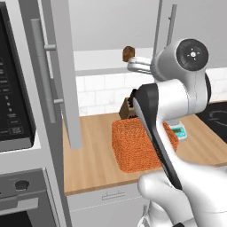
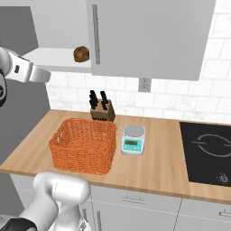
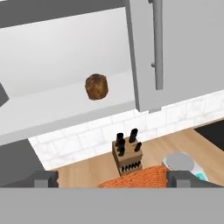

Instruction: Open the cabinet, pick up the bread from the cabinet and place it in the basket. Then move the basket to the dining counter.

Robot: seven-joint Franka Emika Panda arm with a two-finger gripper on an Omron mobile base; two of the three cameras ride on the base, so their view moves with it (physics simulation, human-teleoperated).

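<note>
My fingers are spread wide with nothing between them, tips at the two bottom corners of the hand view. Step in hand, as I judge it: reach into the open cabinet for the bread.

Near to far from my fingers:
- Just below and ahead: the basket, its orange woven rim between my tips. In the right base view it sits on the tabletop, tall sides, open top, a handle slot in its left side.
- Beyond it: the knife block against the white tile, and the scale toward my right tip.
- Farther and higher: the white shelf with the bread on it, slightly left of my centre line, well apart from my tips.

How I'd do it:
- Go up and forward, centring on the bread, and clear the shelf's front edge.
- Keep left of the shut neighbour door and its bar handle, just right of the bread.
- Stay wide until both tips straddle it, then close gently.

The bread is a small dark brown rounded lump with a mottled surface, alone on the shelf near the front. It will likely roll if nudged.
</note>
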